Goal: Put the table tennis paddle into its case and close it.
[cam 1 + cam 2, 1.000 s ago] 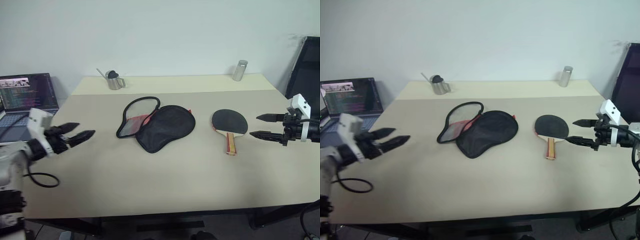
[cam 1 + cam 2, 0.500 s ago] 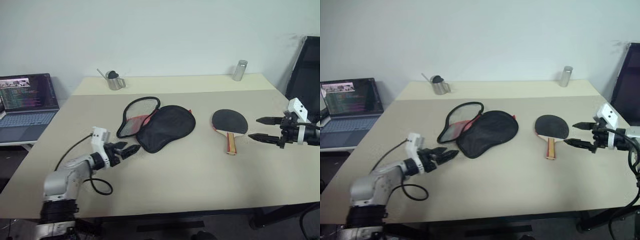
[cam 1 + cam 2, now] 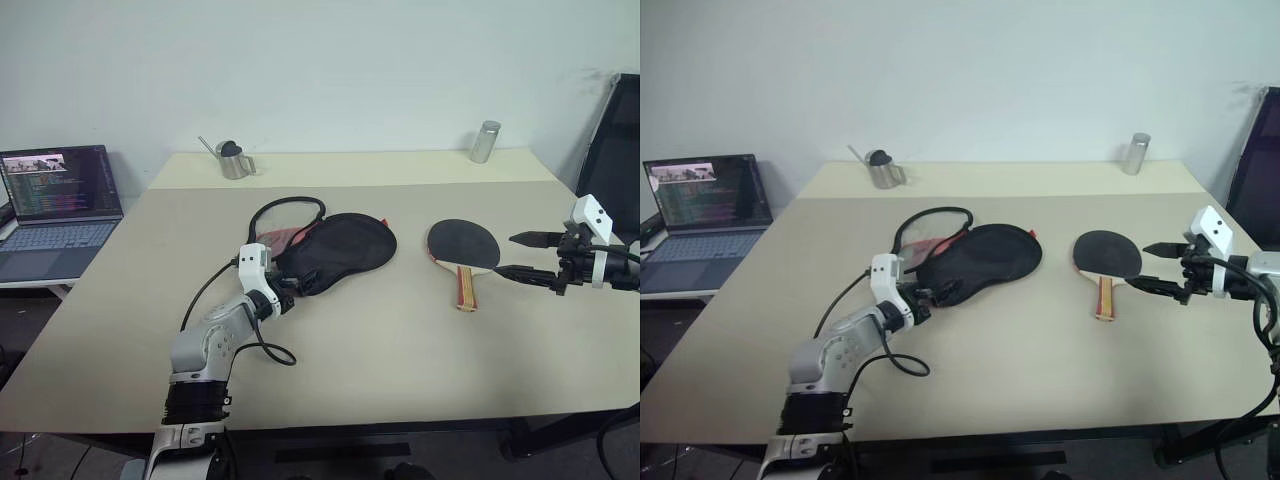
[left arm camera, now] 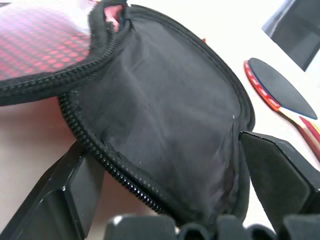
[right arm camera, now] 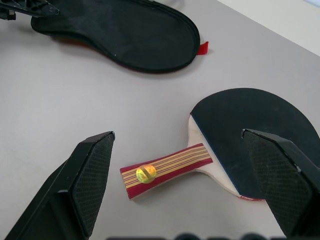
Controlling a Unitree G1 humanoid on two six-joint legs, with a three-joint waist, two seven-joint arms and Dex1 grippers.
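With the table tennis paddle [image 3: 462,247] lying bare on the table [image 3: 400,350] beside the unzipped case [image 3: 335,250], nothing is packed yet: our left gripper [image 3: 288,290] straddles the case's edge wide open, our right gripper [image 3: 527,254] hovers spread by the paddle.

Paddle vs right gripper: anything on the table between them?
Nothing. In the left eye view only bare table separates the paddle from the right gripper, which hangs open just off the blade's edge. The right wrist view shows the same.

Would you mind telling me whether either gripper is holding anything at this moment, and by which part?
Nothing is held. The left gripper is open, its fingers either side of the case at its near zipper edge. The right gripper is open beside the table tennis paddle.
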